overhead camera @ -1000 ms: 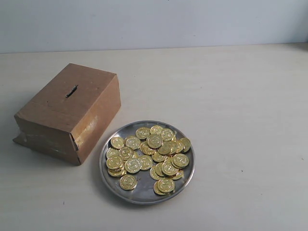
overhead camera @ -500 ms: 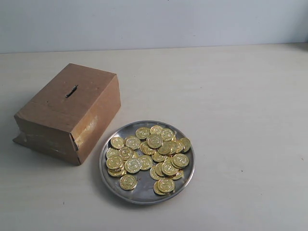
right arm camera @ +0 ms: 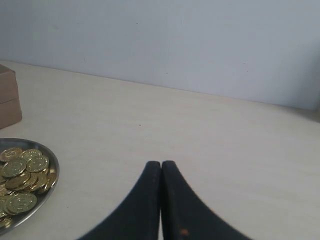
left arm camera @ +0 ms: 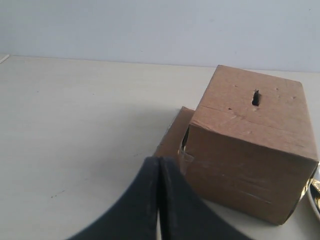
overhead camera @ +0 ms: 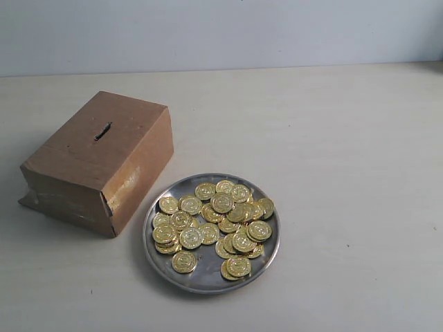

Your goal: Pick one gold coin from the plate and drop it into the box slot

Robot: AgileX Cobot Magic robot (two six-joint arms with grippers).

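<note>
A round silver plate [overhead camera: 163, 251] lies at the front centre of the table, heaped with several gold coins [overhead camera: 223, 203]. Left of it stands the brown cardboard box [overhead camera: 73, 169], its dark slot [overhead camera: 103, 131] in the top face. Neither arm appears in the exterior view. In the left wrist view my left gripper [left arm camera: 159, 161] is shut and empty, a short way from the box [left arm camera: 240, 155], whose slot [left arm camera: 255, 97] faces up. My right gripper [right arm camera: 161, 164] is shut and empty too, over bare table, with the plate [right arm camera: 53, 176] and coins [right arm camera: 20, 170] off to one side.
The light wooden table [overhead camera: 346, 152] stretches back to a pale wall [overhead camera: 221, 28]. A loose cardboard flap [left arm camera: 170, 137] pokes out at the foot of the box on the side towards the left gripper.
</note>
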